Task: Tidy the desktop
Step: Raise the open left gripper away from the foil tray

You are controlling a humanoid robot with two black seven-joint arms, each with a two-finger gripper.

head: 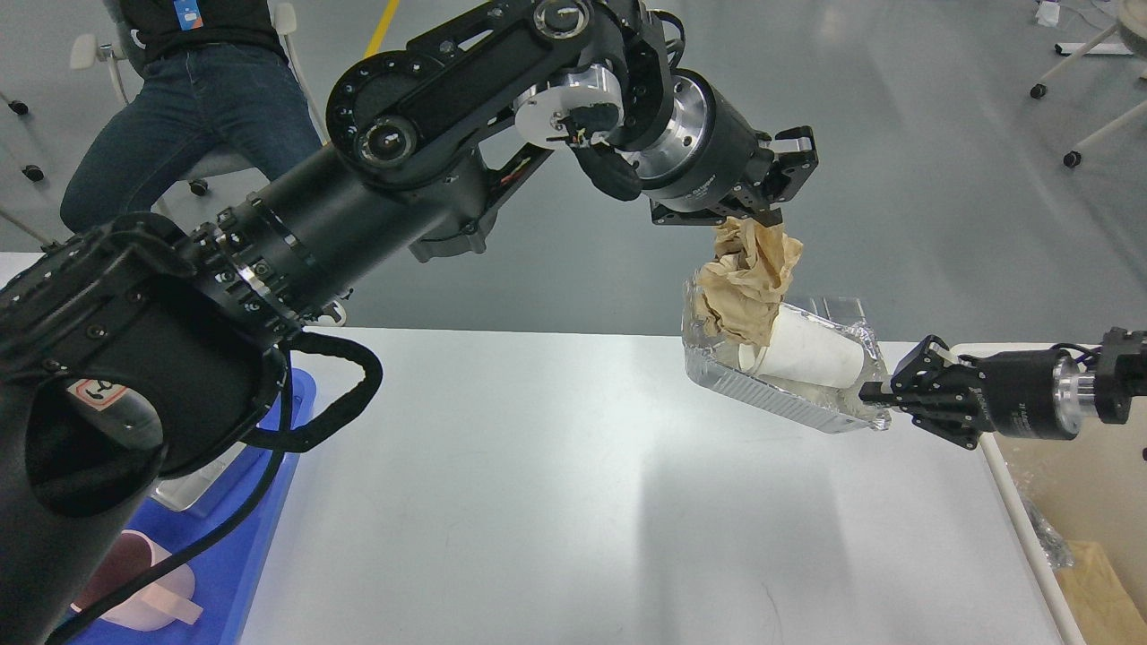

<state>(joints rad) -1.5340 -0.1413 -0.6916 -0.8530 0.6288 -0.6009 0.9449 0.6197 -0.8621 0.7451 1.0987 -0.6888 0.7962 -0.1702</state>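
Crumpled brown paper wad hides the mouth of the white paper cup. Left arm covers most of the blue plastic tray; the pink mug shows partly. Cream plastic bin and seated person are cut off by the edges.

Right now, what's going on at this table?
A two-armed robot is clearing the desktop. Its left gripper is shut on a crumpled brown paper, hanging over a foil tray. Its right gripper is shut on that tray's right end, holding it tilted near the table's right edge, by the cream bin. A white paper cup lies on its side in the tray.
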